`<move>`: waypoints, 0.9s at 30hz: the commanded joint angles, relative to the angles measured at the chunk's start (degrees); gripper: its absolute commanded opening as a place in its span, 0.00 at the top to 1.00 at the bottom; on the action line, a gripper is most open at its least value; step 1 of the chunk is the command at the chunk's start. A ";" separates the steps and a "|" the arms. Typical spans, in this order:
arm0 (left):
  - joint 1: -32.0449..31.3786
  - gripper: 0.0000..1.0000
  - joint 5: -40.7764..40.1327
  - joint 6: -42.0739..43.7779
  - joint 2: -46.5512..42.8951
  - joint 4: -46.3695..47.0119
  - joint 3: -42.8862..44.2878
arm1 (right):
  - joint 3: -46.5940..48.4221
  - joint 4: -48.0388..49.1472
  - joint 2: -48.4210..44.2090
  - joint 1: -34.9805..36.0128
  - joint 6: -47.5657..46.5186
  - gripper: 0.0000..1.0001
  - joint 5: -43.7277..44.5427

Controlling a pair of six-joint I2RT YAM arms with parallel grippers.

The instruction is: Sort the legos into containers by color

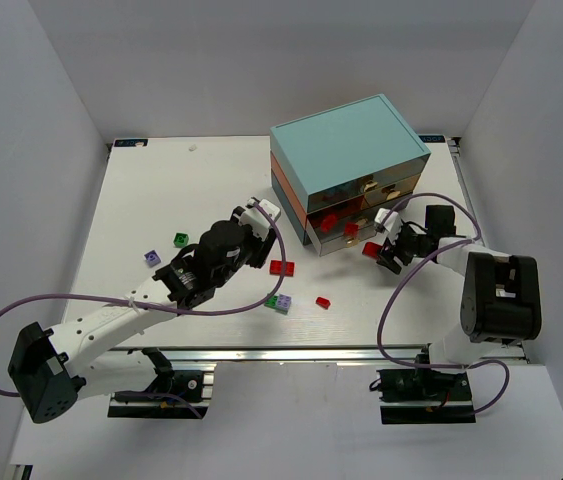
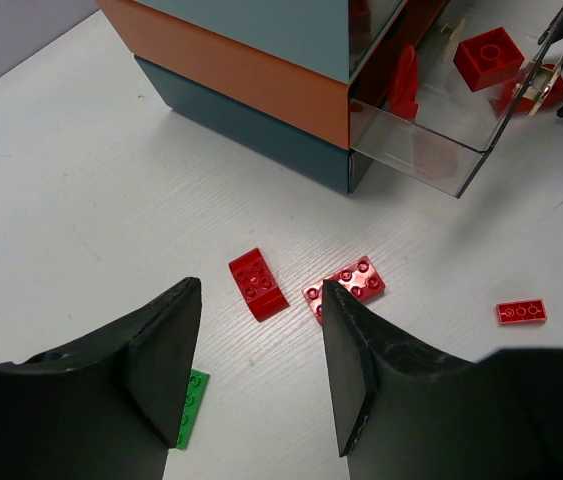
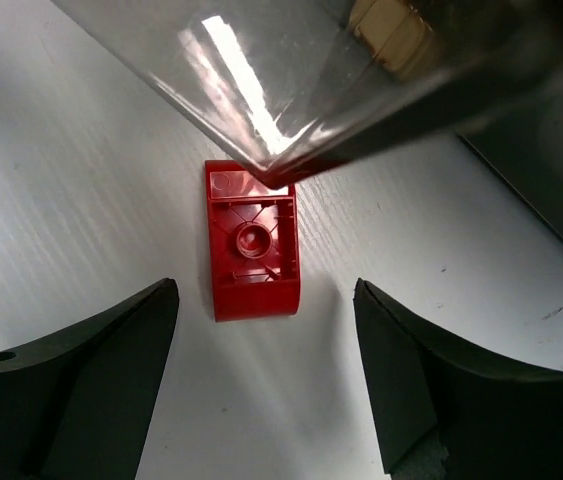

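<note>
My left gripper (image 2: 259,345), jaws open, empty, hangs over two red studded plastic bricks (image 2: 258,283) near the teal-topped chest (image 1: 346,150); my right gripper (image 3: 266,345), wide, empty, straddles an upturned red brick (image 3: 253,265), seemingly under its clear drawer (image 3: 291,70).
</note>
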 commanded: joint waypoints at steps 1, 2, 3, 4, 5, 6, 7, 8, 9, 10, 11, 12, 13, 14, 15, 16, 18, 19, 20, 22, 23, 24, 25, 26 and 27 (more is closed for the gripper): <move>0.25 0.38 0.09 0.32 -1.68 0.68 0.20 | 2.12 1.90 1.26 -0.14 -1.78 0.26 -2.59; 0.25 0.38 0.00 0.41 -1.59 0.68 0.20 | 2.47 1.29 2.04 -0.05 -2.04 0.29 -2.86; 0.25 0.38 -0.17 0.32 -1.50 0.59 0.20 | 3.52 0.50 2.57 -0.05 -2.39 0.31 -2.95; 0.25 0.38 -0.26 0.41 -1.50 0.59 0.20 | 4.05 -0.82 3.45 -0.05 -2.92 0.35 -3.30; 0.25 0.38 -0.35 0.41 -1.50 0.59 0.20 | 4.41 -1.53 3.89 -0.14 -3.19 0.37 -3.39; 0.25 0.38 -0.44 0.41 -1.50 0.59 0.20 | 4.85 -2.32 4.24 -0.22 -3.54 0.39 -3.48; 0.25 0.38 -0.35 0.41 -1.50 0.59 0.20 | 5.20 -2.85 4.51 -0.14 -4.41 0.41 -3.48; 0.25 0.38 -0.35 0.41 -1.33 0.59 0.20 | 5.29 -3.72 4.86 -0.05 -4.68 0.46 -3.56; 0.25 0.38 -0.44 0.41 -1.50 0.59 0.20 | 5.20 -4.17 4.95 -0.31 -5.12 0.48 -3.56; 0.25 0.38 -0.61 0.41 -1.50 0.68 0.20 | 5.11 -4.43 4.95 -0.23 -5.56 0.51 -3.48; 0.25 0.38 -0.70 0.41 -1.59 0.76 0.11 | 5.20 -4.96 4.95 -0.22 -6.43 0.62 -3.22; 0.25 0.38 -0.79 0.41 -1.59 0.68 0.11 | 5.29 -6.53 5.04 -0.22 -6.70 0.69 -3.13; 0.25 0.38 -0.87 0.41 -1.59 0.68 0.11 | 5.64 -7.94 4.86 -0.31 -7.05 0.76 -2.95; 0.25 0.38 -0.96 0.50 -1.50 0.68 0.03 | 5.90 -9.17 4.17 -0.57 -7.93 0.88 -2.60; 0.25 0.38 -0.88 0.50 -1.50 0.68 0.02 | 5.73 -11.35 3.46 -0.75 -8.54 0.91 -2.34; 0.25 0.38 -0.96 0.50 -1.50 0.68 0.02 | 5.12 -12.16 2.85 -1.45 -9.33 0.94 -1.73; 0.25 0.38 -0.79 0.41 -1.67 0.76 0.02 | 2.22 -14.09 -0.92 -1.98 -12.06 0.98 -0.58; 0.25 0.38 -0.61 0.41 -1.59 0.77 0.02 | 0.99 -14.80 -4.16 -2.85 -13.11 0.99 0.03; 0.25 0.39 -0.44 0.41 -1.50 0.77 0.02 | -1.28 -15.33 -5.93 -3.21 -13.99 1.00 0.39; 0.25 0.38 0.09 0.32 -1.24 0.59 0.20 | -3.14 -18.39 -11.10 -4.09 -16.80 1.00 0.65; 0.25 0.39 0.18 0.24 -1.06 0.68 0.20 | -3.76 -19.54 -12.79 -4.79 -17.51 1.00 0.48; 0.25 0.38 0.27 0.24 -0.89 0.50 0.29 | -4.55 -20.86 -14.63 -5.06 -18.91 1.00 0.13; 0.25 0.39 0.27 0.24 -0.71 0.42 0.29 | -4.73 -24.44 -17.96 -5.41 -19.44 1.00 -1.18; 0.25 0.39 0.35 0.24 -0.45 0.41 0.29 | -4.38 -26.56 -19.99 -5.50 -19.88 1.00 -2.32; 0.25 0.39 0.36 0.24 -0.44 0.41 0.29 | -3.60 -28.41 -21.93 -5.41 -20.76 1.00 -5.21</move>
